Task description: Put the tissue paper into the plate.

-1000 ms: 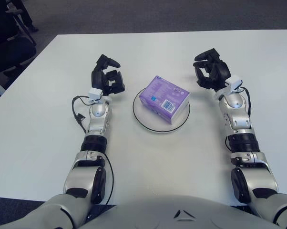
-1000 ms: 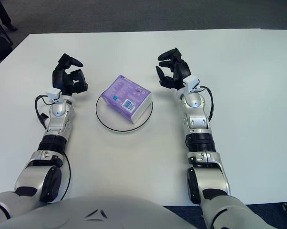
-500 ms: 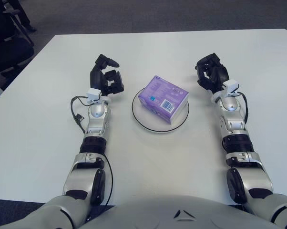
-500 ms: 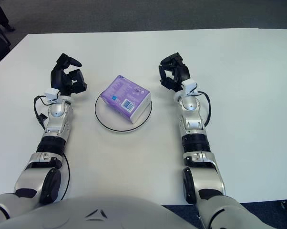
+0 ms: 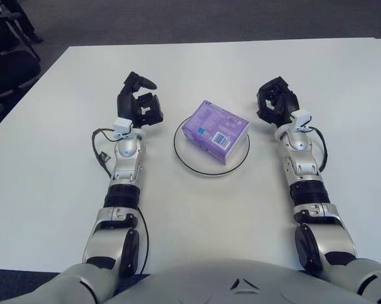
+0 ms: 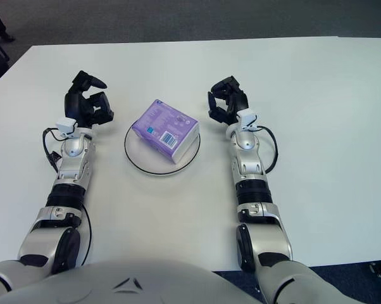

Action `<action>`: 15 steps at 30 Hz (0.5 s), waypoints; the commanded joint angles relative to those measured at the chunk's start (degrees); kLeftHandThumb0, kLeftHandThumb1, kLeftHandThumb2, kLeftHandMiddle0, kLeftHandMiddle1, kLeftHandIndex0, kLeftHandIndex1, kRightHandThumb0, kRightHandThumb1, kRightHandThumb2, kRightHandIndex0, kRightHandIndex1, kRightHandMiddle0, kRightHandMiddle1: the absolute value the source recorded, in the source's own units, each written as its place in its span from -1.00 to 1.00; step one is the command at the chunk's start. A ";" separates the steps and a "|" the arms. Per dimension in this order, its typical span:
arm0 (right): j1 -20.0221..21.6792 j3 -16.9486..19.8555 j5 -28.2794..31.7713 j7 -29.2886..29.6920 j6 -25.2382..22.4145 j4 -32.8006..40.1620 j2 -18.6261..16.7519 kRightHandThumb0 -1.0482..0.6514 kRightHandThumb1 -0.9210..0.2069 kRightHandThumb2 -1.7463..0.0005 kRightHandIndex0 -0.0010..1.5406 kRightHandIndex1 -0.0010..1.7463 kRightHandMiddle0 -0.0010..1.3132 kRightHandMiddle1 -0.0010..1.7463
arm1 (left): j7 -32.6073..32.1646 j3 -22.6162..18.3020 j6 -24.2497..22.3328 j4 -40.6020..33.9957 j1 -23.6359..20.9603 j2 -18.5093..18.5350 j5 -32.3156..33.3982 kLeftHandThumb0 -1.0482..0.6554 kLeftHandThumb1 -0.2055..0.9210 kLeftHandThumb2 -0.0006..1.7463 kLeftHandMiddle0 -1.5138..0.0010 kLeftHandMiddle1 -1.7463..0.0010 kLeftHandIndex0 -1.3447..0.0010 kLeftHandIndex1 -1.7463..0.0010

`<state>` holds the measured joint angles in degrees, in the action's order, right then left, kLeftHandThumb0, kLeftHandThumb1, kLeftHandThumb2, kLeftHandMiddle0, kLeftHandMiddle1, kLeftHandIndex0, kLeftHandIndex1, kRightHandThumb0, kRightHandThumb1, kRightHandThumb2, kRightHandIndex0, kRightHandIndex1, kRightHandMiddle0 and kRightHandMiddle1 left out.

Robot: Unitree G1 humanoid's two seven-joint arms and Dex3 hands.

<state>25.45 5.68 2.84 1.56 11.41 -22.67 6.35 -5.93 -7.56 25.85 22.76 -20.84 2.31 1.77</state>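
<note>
A purple tissue pack (image 5: 216, 130) lies in the white round plate (image 5: 190, 158) with a dark rim at the middle of the table. My left hand (image 5: 138, 105) shows to the left of the plate, apart from it, fingers loosely curled and holding nothing. To the plate's right, my right hand (image 5: 276, 104) is a short gap away from the rim, its fingers curled in and empty.
The white table (image 5: 197, 215) spreads wide around the plate, with its far edge at the top and dark carpet (image 5: 197, 19) beyond. A black chair (image 5: 7, 57) stands past the table's far left corner.
My right hand has drawn slightly leftward toward the plate's right side and its forearm has straightened. The left hand and the tissue pack have stayed put.
</note>
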 commanded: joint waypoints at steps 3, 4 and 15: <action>-1.82 1.13 0.68 1.34 -0.80 -1.42 -1.53 0.22 -0.26 -0.17 -0.34 0.71 -0.40 1.00 | 0.41 0.21 -1.88 2.68 10.01 -2.13 0.61 -0.32 -0.01 0.46 -0.76 -1.00 0.13 -1.00; -1.70 1.34 0.89 1.52 -1.15 -1.56 -1.67 0.22 -0.24 -0.18 -0.33 0.71 -0.40 1.00 | 0.40 0.21 -1.98 2.50 10.06 -2.11 0.60 -0.32 -0.01 0.46 -0.76 -1.00 0.13 -1.00; -2.65 3.05 3.04 1.49 0.48 -5.18 -4.01 0.22 -0.03 -0.33 -0.11 0.65 -0.38 1.00 | -0.36 0.18 -3.39 1.20 10.40 -1.92 -0.17 -0.32 0.00 0.46 -0.76 -1.00 0.13 -1.00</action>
<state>26.01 7.88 4.21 2.96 10.71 -25.03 4.61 -5.92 -7.56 23.66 20.33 -19.53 2.32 1.71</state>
